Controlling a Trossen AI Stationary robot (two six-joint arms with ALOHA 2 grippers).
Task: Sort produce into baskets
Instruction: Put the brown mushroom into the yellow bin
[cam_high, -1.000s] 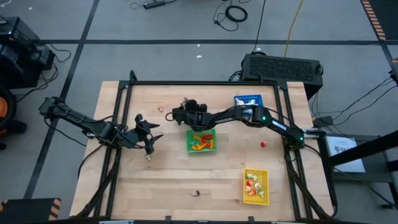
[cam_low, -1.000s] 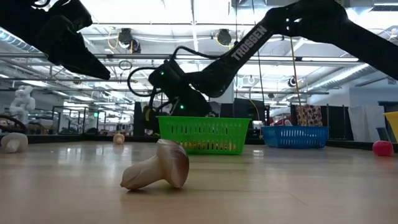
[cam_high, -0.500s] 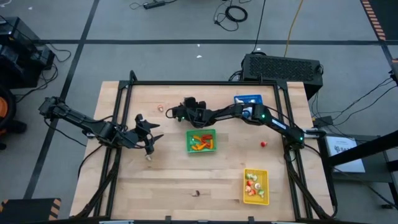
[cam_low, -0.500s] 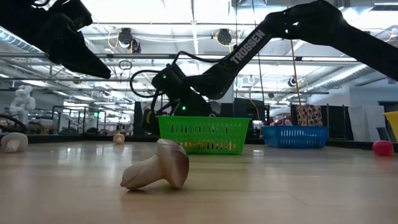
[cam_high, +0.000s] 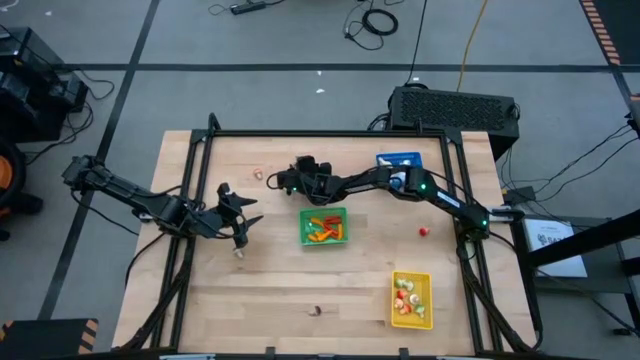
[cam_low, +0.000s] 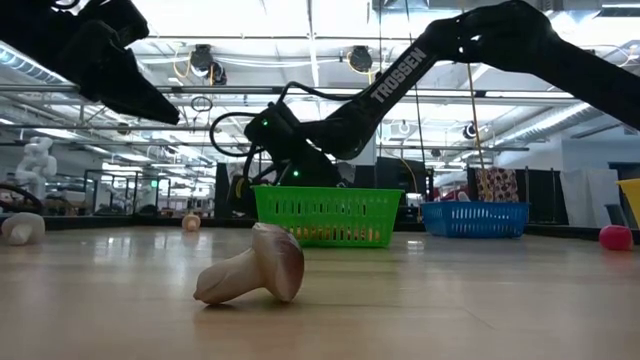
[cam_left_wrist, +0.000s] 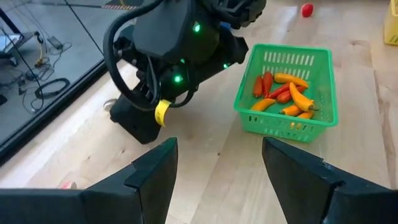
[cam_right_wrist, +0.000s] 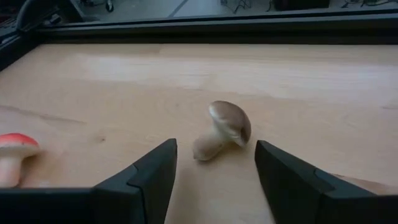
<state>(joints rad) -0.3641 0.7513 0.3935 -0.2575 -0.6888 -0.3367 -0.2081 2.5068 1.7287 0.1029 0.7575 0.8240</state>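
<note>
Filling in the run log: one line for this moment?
left gripper: open, empty, waiting | right gripper: open, facing mushroom | green basket: holds peppers

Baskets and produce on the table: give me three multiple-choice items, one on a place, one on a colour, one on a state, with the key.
1. Where does the green basket stand?
A. near the table's middle
B. at the left edge
C. off the table

2. What colour is the basket nearest the table's front right corner?
A. blue
B. yellow
C. green

3. How does the right pincer stand?
A. shut on a pepper
B. shut and empty
C. open, with a brown-capped mushroom ahead of it

Key: 1 A, the high view shows it mid-table, between the arms. 2 B, the yellow basket sits there, while the blue basket is at the far edge. 3 C, the right wrist view shows the fingers apart and the brown-capped mushroom lying free on the wood beyond them.
</note>
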